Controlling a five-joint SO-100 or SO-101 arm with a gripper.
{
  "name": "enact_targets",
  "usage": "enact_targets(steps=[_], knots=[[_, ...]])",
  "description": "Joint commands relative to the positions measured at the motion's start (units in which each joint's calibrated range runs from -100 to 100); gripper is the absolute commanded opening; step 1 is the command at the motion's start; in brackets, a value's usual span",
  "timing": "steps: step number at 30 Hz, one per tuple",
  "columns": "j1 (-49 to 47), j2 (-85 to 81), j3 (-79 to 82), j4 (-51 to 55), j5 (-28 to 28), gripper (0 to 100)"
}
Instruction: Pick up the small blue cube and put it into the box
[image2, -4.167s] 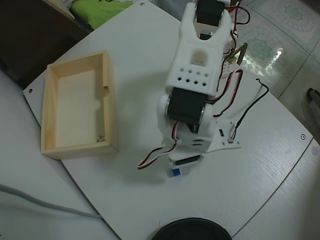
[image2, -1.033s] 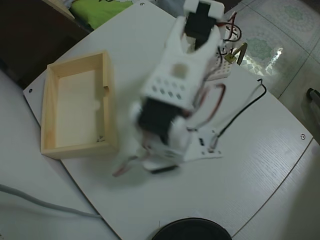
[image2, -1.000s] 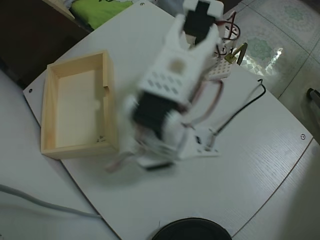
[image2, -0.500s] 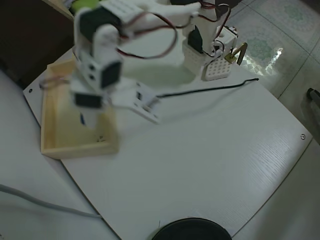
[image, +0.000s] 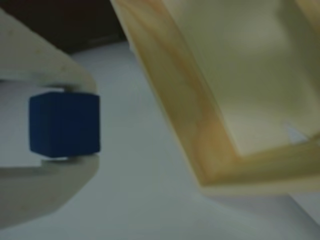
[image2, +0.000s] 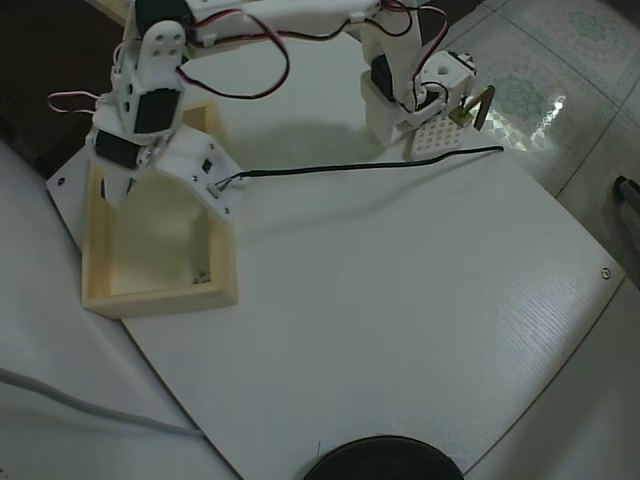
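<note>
In the wrist view our tool (image: 65, 124) is clamped on the cube (image: 64, 124), one white finger (image: 50, 60) pressing its top face and the other its bottom face as that view frames it. The cube sits squarely between them, near the tips, its front face clear and level.

The box (image: 200, 125) fills the right half of that view, with its near corner and pale floor visible. The cube appears there to the left of the box wall, over the white surface (image: 135, 200). From overhead the tool (image2: 140, 175) hangs over the upper part of the box (image2: 160, 298), but the cube itself is hidden under the arm, so we cannot tell whether it is already over the opening.

We judge the cube light, rigid and smooth-faced, easily held by flat opposing faces as now. Being so small, it leaves little pad contact, so a tilt or a jolt could let it twist out. The box looks light too, and a knock on its thin wall might shift it.
</note>
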Motion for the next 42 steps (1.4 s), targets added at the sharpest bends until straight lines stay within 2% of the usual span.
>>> enact_targets(steps=[1,16,33,37,42], knots=[[0.9,-2.0,1.9,-2.8,-0.3,8],[1.0,-2.0,5.3,-3.8,-0.4,8],[0.7,-2.0,4.6,-4.0,-11.1,8],[0.4,-2.0,5.2,-4.0,-12.1,8],[0.7,-2.0,5.4,-4.0,-12.1,15]])
